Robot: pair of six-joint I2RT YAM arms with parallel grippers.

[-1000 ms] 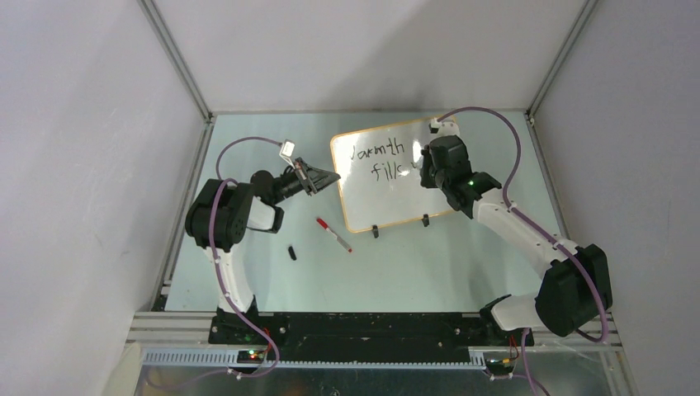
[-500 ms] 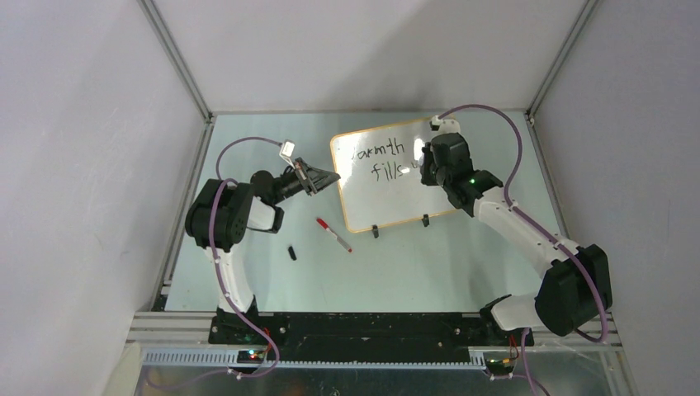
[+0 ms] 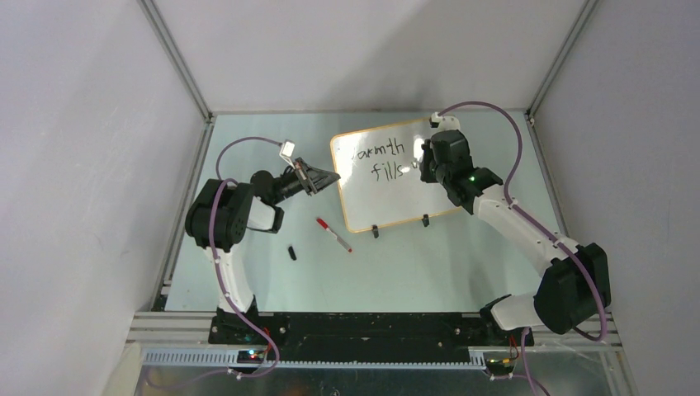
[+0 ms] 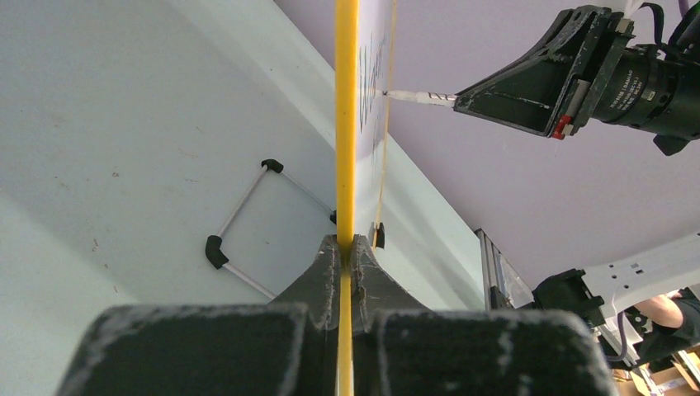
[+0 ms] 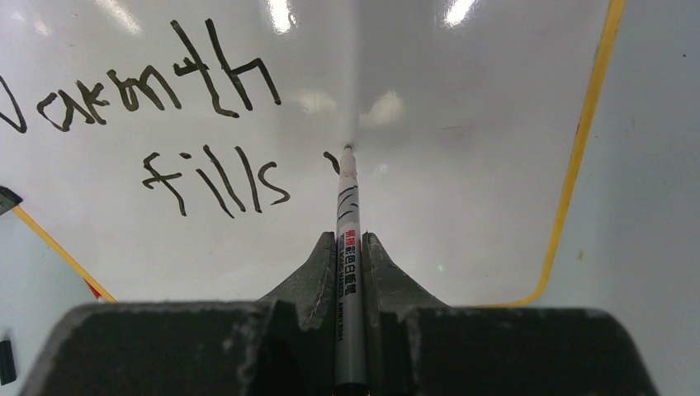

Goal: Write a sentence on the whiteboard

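The whiteboard (image 3: 388, 194) with an orange-tan frame stands tilted at the back middle. Its sentence (image 3: 386, 159) reads "Warmth" over "fills", plus a short first stroke to the right (image 5: 332, 159). My left gripper (image 3: 328, 178) is shut on the board's left edge (image 4: 346, 124), seen edge-on in the left wrist view. My right gripper (image 3: 427, 165) is shut on a grey marker (image 5: 347, 239), its tip touching the board just right of "fills" (image 5: 216, 181). The marker also shows in the left wrist view (image 4: 421, 97).
A red-capped marker (image 3: 333, 234) lies on the table in front of the board's left corner. A small black cap (image 3: 292, 252) lies to its left. Two black clip feet (image 3: 399, 226) hold the board's lower edge. Metal rails border the table.
My right gripper has shifted slightly up and right along the board with the marker, past "fills". The left arm and the board have not moved.
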